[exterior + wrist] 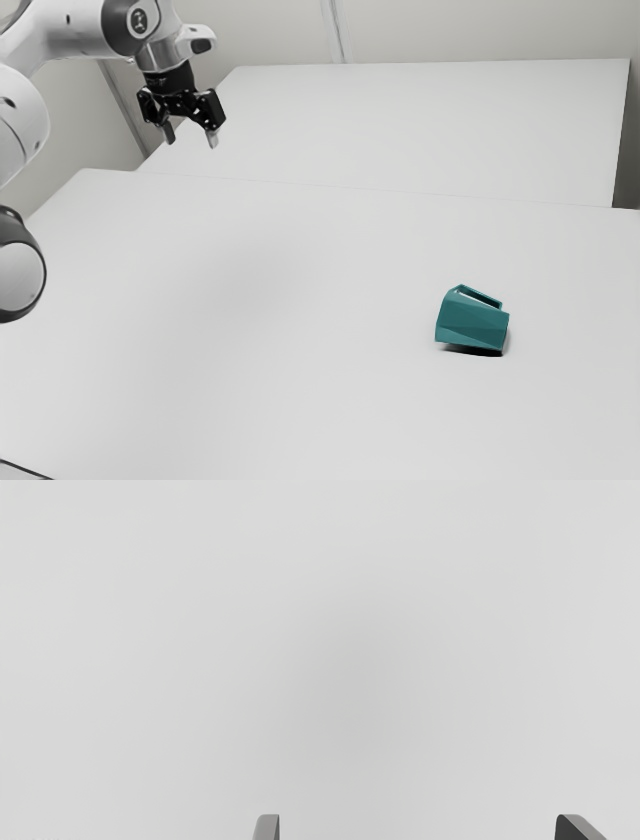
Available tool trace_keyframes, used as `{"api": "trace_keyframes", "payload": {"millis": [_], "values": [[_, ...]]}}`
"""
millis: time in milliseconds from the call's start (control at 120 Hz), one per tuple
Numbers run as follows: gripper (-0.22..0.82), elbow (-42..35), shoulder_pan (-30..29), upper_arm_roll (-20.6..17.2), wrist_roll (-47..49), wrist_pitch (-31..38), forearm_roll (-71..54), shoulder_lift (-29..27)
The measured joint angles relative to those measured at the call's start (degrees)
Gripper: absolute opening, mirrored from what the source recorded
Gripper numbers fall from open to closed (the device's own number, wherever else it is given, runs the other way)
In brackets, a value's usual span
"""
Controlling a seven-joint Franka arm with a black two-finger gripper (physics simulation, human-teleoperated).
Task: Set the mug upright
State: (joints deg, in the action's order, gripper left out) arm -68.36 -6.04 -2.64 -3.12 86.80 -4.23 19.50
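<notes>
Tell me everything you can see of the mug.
The mug is teal, with flat facets and a hard, smooth look, perhaps plastic or glazed ceramic. It lies on its side, not upright, with what looks like an angular handle along its upper side. Which end is the mouth, I can't tell. It rests on the white table, toward the exterior view's right, with a dark shadow beneath. The open pincer is well away; only the table appears to touch it.

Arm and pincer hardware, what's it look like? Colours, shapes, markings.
The arm has smooth, rounded white to light-grey segments with dark grey joint sections. Near the wrist, a dark round cover carries a pale circular badge with a dark symbol inside. The pincer is black and angular, with two slim fingers in grey, darker on their inner faces.
</notes>
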Motion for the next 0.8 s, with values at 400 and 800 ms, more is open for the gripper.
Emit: {"api": "trace_keyframes", "payload": {"millis": [400,800], "values": [[0.6,-19.67,2.77,0.23,-0.07,5.97,12.1,-9.77],[0.6,-46.96,9.73,0.36,-3.8,28.46,48.43,-14.75]]}}
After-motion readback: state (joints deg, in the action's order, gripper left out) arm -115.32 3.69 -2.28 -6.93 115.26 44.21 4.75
